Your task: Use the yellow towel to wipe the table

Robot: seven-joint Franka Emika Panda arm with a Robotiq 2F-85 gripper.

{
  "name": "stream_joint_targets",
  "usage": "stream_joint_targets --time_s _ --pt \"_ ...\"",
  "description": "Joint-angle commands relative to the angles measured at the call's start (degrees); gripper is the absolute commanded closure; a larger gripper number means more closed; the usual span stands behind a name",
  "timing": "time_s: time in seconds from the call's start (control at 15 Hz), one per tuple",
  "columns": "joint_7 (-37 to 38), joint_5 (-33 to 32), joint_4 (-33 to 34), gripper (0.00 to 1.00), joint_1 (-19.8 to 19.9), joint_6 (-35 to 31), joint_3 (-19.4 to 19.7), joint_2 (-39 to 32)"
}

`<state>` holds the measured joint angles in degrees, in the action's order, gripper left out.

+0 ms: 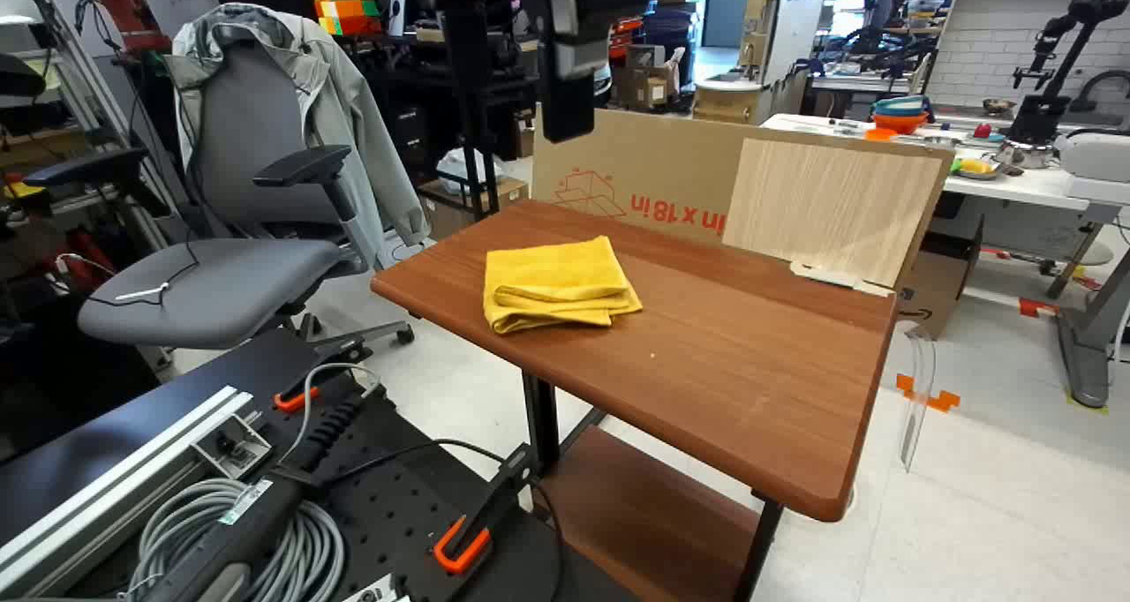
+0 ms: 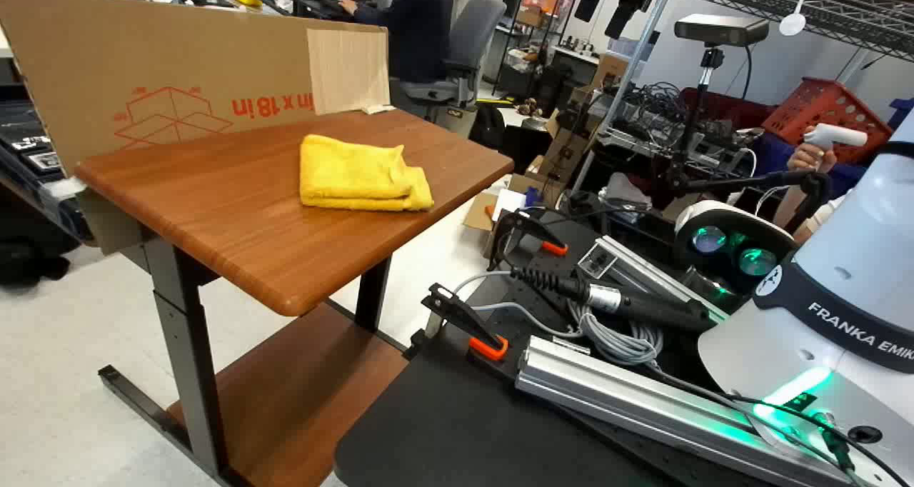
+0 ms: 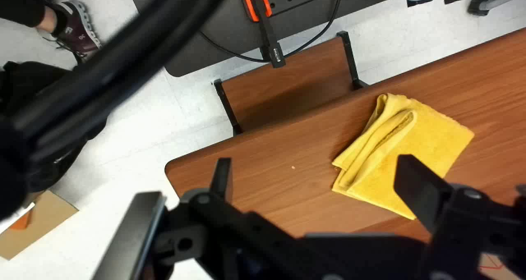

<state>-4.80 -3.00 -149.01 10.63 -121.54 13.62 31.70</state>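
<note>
Grasping and wiping both apparently remain: below the wide-spread, empty black end effector, a folded mustard-yellow cloth towel lies on the reddish-brown wood-grain surface.

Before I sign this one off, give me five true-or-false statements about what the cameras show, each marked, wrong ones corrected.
The yellow towel lies folded on the table. True.
The gripper is shut on the towel. False: it is open and holds nothing.
A jacket hangs over the office chair. True.
The pale board lies flat beneath the towel. False: it stands on edge in front of the cardboard.
The towel is out of the wrist view. False: most of it shows there.
</note>
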Motion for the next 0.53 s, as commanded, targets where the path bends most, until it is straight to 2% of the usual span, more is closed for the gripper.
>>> stream_joint_targets --time_s 0.0,0.27,0.47 --pt "-0.3 0.4 0.1 0.0 0.6 0.1 -0.6 -0.1" --pt "1.6 0.7 1.1 0.0 0.4 -1.8 -1.2 -2.9" --pt "4.8 7.3 5.0 0.0 -3.4 -6.3 -2.5 -10.4"
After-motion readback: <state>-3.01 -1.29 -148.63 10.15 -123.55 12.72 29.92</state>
